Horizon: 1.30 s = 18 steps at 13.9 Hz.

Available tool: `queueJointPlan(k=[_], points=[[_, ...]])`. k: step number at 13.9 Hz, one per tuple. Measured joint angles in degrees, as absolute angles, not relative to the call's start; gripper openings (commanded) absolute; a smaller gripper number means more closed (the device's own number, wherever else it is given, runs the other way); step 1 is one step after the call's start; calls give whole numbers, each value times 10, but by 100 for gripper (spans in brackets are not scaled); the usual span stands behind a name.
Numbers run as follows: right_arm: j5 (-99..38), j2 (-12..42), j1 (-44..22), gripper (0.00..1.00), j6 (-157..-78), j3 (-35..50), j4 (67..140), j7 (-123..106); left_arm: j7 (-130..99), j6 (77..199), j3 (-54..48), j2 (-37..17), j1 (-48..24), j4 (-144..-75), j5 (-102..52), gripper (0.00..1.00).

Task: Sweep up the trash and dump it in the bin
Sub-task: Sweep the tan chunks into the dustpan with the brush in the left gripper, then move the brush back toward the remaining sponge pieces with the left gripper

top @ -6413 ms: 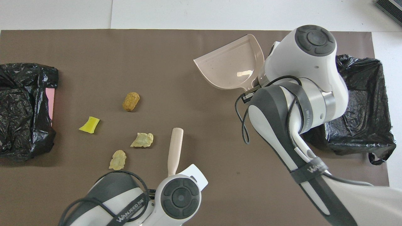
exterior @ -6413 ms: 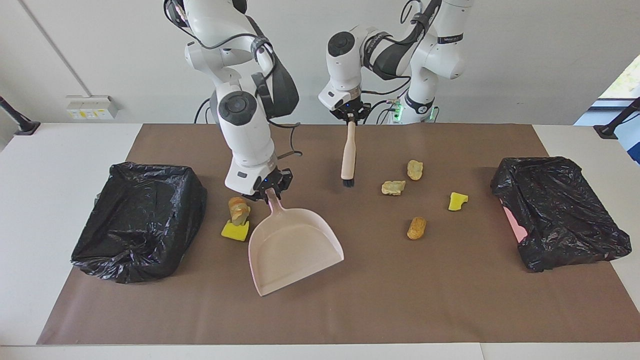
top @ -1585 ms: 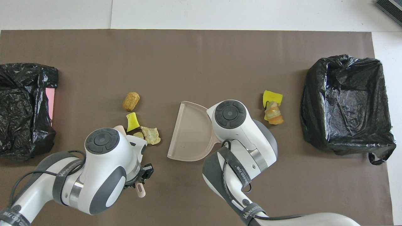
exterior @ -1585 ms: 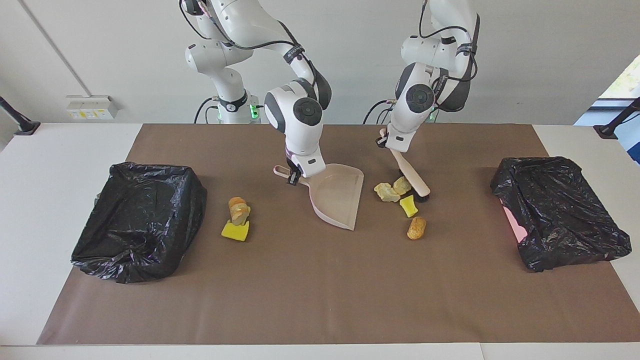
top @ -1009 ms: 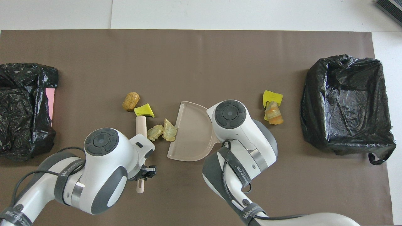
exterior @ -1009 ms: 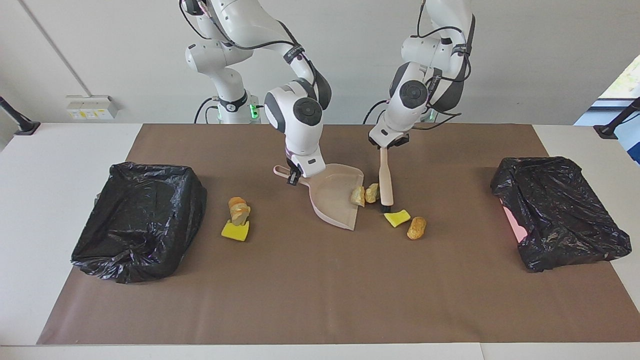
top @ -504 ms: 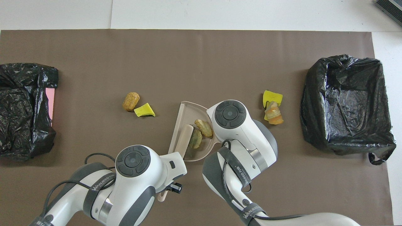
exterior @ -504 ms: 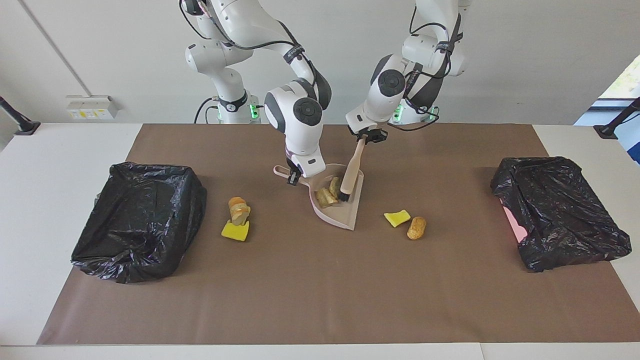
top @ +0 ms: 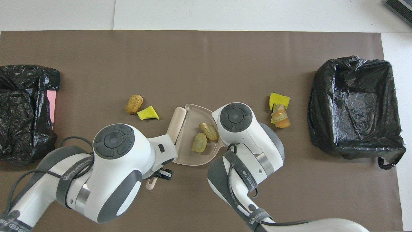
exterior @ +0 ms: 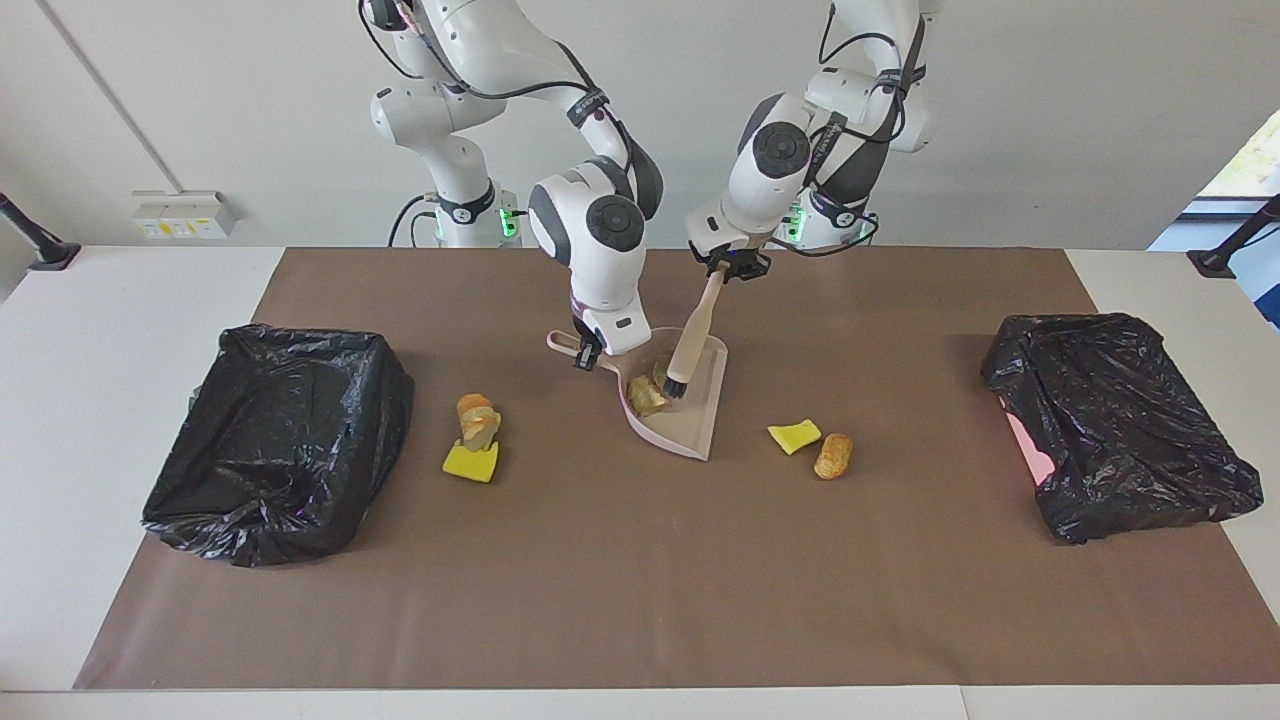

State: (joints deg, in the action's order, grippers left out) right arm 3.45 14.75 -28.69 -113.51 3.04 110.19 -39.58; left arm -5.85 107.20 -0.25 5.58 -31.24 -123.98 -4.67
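Observation:
The pale pink dustpan (exterior: 700, 420) lies on the brown mat at mid-table, also in the overhead view (top: 197, 113). My right gripper (exterior: 583, 353) is shut on its handle; in the overhead view its wrist hides it. Two tan trash lumps (exterior: 646, 395) lie in the pan (top: 209, 130). My left gripper (exterior: 728, 268) is shut on a brush (exterior: 692, 335), whose bristles are raised above the pan's open edge. A yellow sponge chunk (exterior: 795, 436) and a brown lump (exterior: 833, 455) lie on the mat toward the left arm's end. A bread lump (exterior: 478, 418) and a yellow sponge (exterior: 470, 462) lie toward the right arm's end.
A black-bagged bin (exterior: 280, 440) stands at the right arm's end of the mat, open at the top (top: 355, 103). A second black-bagged bin (exterior: 1120, 420) with a pink edge stands at the left arm's end.
The left arm has swept two tan lumps into the dustpan with the brush; the yellow chunk stayed on the mat beside the brown lump. The right arm has moved down and sideways with the dustpan.

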Motion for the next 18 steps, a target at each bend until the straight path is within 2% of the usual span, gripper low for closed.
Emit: queueJointPlan(k=[4, 10, 14, 18], points=[[35, 148, -287, 0, -1135, 30, 1102, -396, 18, 1072, -1, 13, -215, -1189, -13, 0], [35, 147, -287, 0, -1137, 30, 1103, -396, 140, 1107, 1, -90, -106, -1105, 57, 0], [35, 147, -287, 0, -1137, 30, 1103, -396, 218, 1127, 1, -120, -61, -1105, 59, 0], [35, 147, -287, 0, -1137, 30, 1103, -396, 236, 1126, -9, -98, -59, -1163, 59, 0]])
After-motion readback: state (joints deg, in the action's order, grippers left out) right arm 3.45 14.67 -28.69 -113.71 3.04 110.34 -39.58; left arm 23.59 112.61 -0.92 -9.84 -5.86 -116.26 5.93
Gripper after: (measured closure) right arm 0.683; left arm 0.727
